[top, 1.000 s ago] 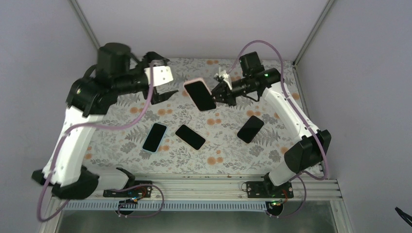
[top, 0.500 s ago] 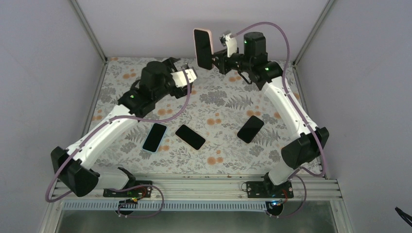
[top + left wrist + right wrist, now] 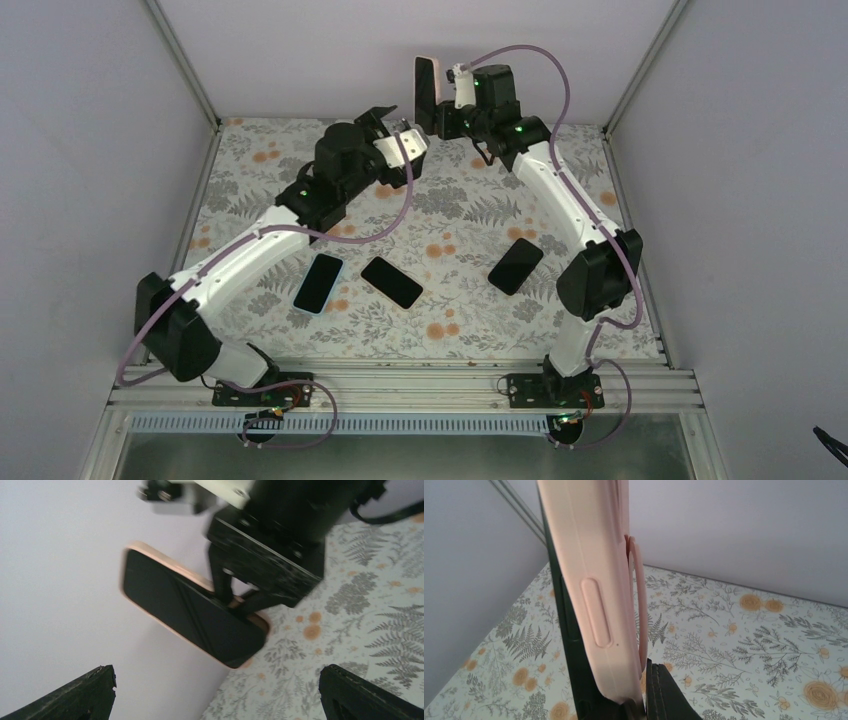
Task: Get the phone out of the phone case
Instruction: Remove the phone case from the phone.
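Observation:
A phone in a pink case (image 3: 425, 86) is held upright, high up near the back wall. My right gripper (image 3: 444, 118) is shut on its lower end. In the right wrist view the case's pink edge (image 3: 594, 595) rises between my right gripper's (image 3: 631, 705) dark fingers (image 3: 669, 695), with the phone's black front (image 3: 566, 630) on the left. My left gripper (image 3: 398, 128) is open and empty, just left of and below the phone. In the left wrist view the phone's dark screen (image 3: 190, 615) lies ahead of my left gripper (image 3: 216, 677), apart from both fingertips (image 3: 100, 690).
Three other phones lie on the floral table cover (image 3: 460, 310): one in a light blue case (image 3: 318, 283), a black one (image 3: 392, 282) and another black one (image 3: 516, 265). The back wall is close behind the held phone. Metal frame posts stand at the back corners.
My right gripper carried the pink-cased phone from above the table to upright near the back wall. My left arm swung right and reached out toward it, gripper open.

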